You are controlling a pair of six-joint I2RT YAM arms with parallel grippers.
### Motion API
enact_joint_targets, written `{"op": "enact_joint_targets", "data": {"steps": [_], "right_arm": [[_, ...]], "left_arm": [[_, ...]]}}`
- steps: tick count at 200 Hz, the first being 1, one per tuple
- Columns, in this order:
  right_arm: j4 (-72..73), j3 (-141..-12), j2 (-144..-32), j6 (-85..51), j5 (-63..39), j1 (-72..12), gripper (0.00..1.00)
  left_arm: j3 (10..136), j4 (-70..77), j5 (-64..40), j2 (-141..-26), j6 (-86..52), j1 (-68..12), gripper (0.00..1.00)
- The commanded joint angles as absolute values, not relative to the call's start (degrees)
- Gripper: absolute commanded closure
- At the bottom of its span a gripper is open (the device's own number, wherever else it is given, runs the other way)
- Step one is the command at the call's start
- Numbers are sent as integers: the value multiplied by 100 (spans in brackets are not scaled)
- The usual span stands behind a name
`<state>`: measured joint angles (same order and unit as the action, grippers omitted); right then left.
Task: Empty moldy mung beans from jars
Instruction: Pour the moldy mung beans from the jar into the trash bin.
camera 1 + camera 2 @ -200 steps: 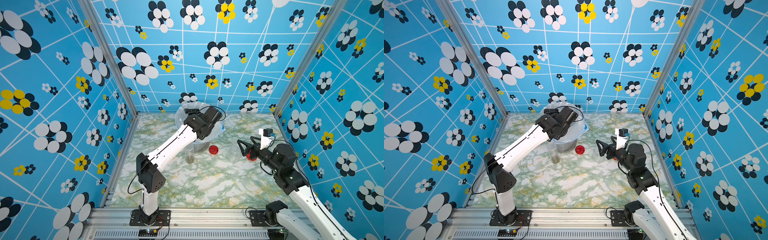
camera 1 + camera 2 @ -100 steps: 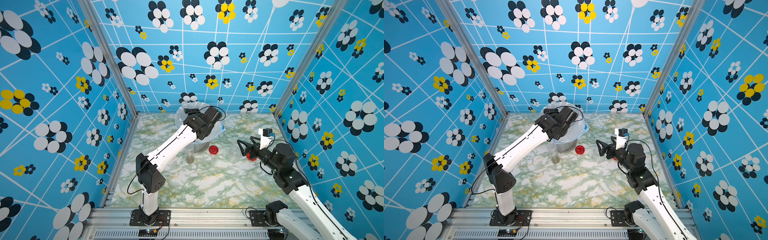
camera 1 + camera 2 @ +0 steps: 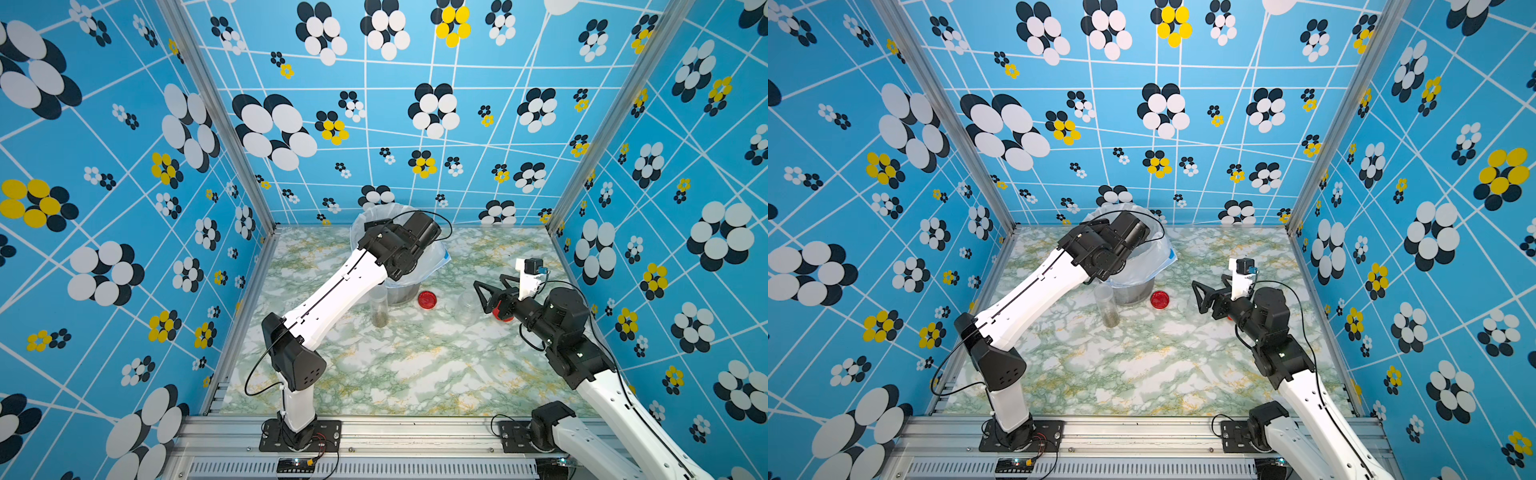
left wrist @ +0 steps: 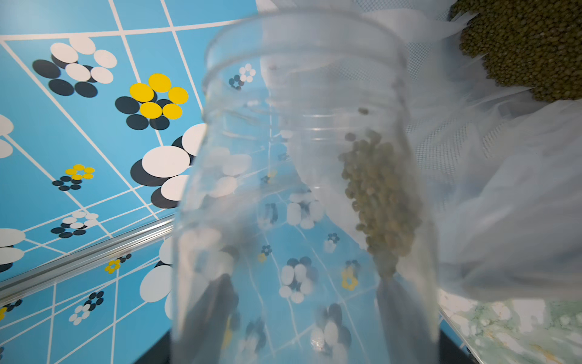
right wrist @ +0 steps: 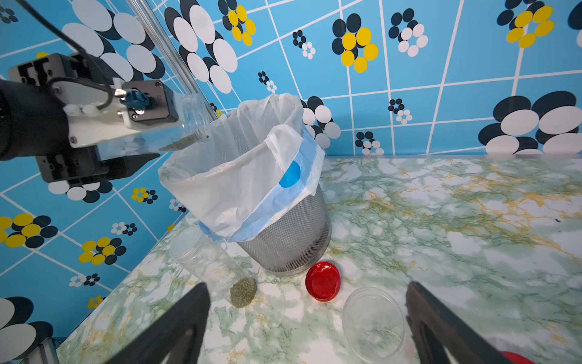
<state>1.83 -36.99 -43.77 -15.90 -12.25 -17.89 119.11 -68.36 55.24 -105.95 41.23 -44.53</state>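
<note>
- Mung beans [image 4: 378, 201] lie in a loose olive streak along the lower wall of the held jar [image 4: 252, 157], which is tipped mouth-first over the bagged bin [image 5: 293, 233]. More beans are heaped inside the white bag [image 4: 529, 47].
- Left claw [image 4: 308, 318] is clamped around that jar's body near its base, one finger on each side.
- Right claw [image 3: 481, 297] is spread wide and holds nothing. It hovers high by an empty jar [image 5: 373, 321], which stands open on the marble tabletop [image 5: 441, 252] near a loose red lid [image 5: 322, 280].
- A slim jar [image 5: 208, 261] with a clear lid stands just beside the bin, with a small layer of beans at its bottom.
- Handling, as I judge it:
  - The beans are light, dry and free-running, though mouldy ones may clump and need a steeper tilt or a shake.
  - The jars look thin-walled, smooth and slippery, and very light once emptied.
  - Grip around mid-body, firmly but without crushing.
  - The slim jar looks easy to topple, so take it low on the wall, leaving the lid free to turn.
</note>
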Motion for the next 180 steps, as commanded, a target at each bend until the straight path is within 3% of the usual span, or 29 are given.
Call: {"op": "enact_joint_targets", "data": {"steps": [1,102,180], "right_arm": [[158,-3635,-4356,-1681,-1134,-1827,1],[90,-3619,-4306,-1643,-1107,-1828,1],[60,-3624,-4302,-1605,-1046,-1828,1]], "left_arm": [[11926,-7432,5165,-10590,3553,-4397,31],[12306,-6712,5792,-10726,4175,-4506,32],[12567,-8207,4394,-11010,2586,-4271,31]]}}
